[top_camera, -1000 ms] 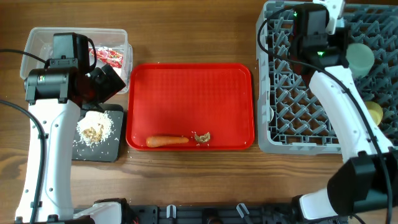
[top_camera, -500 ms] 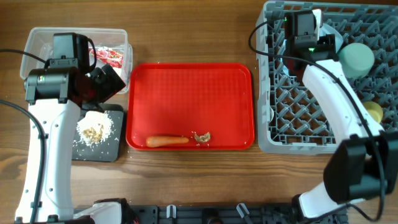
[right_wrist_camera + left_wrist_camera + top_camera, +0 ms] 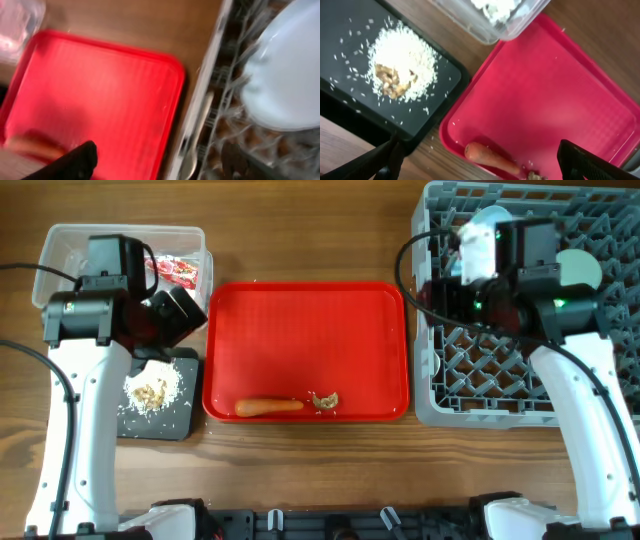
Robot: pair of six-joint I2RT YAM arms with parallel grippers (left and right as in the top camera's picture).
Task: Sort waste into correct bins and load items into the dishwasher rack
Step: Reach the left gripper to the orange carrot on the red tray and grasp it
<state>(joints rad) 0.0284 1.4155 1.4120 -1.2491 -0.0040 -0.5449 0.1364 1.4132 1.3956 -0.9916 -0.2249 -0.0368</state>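
An orange carrot (image 3: 269, 406) (image 3: 490, 156) and a brownish food scrap (image 3: 324, 399) lie near the red tray's front edge. White rice (image 3: 150, 388) (image 3: 400, 65) is heaped in the black tray (image 3: 180, 420). The red wrapper (image 3: 175, 272) sits in the clear tub (image 3: 70, 250). My left gripper (image 3: 172, 315) (image 3: 485, 167) hangs open over the black tray's corner, holding nothing. My right gripper (image 3: 443, 298) (image 3: 157, 165) is open and empty above the left edge of the grey rack (image 3: 500, 380) (image 3: 220, 60). A light blue dish (image 3: 480, 225) (image 3: 285, 85) stands in the rack.
The red serving tray (image 3: 305, 320) (image 3: 100, 90) lies between the bins and the rack. A pale green cup (image 3: 578, 270) stands at the rack's back right. A whitish spoon-like piece (image 3: 192, 145) lies along the rack's left wall. Bare wood surrounds everything.
My right arm swung from the rack's back toward its left edge and its jaws opened, leaving the light blue dish in the rack. The left arm stayed put.
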